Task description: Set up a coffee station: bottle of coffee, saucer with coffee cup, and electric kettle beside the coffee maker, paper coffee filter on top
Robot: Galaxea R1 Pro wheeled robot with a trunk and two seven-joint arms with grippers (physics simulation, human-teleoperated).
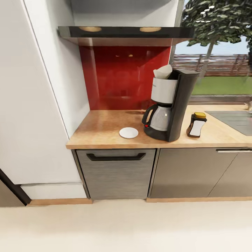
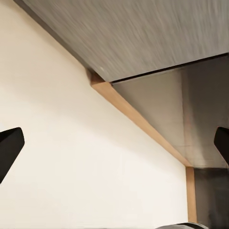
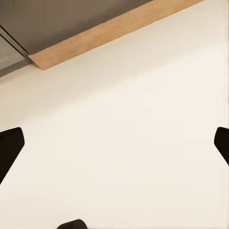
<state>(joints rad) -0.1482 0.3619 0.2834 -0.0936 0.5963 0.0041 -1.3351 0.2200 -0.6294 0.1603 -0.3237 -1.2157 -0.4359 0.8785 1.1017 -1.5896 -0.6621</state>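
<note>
Bottle of coffee (label unreadable)

Left claw and right claw both gape wide, holding nothing.

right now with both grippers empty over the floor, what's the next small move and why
Probably go fetch the coffee cup. The round white saucer lies bare on the wooden countertop beside the black coffee maker, which already carries a white paper filter, and the yellow-capped coffee bottle stands by it. The left gripper and right gripper are open over pale floor.
</note>
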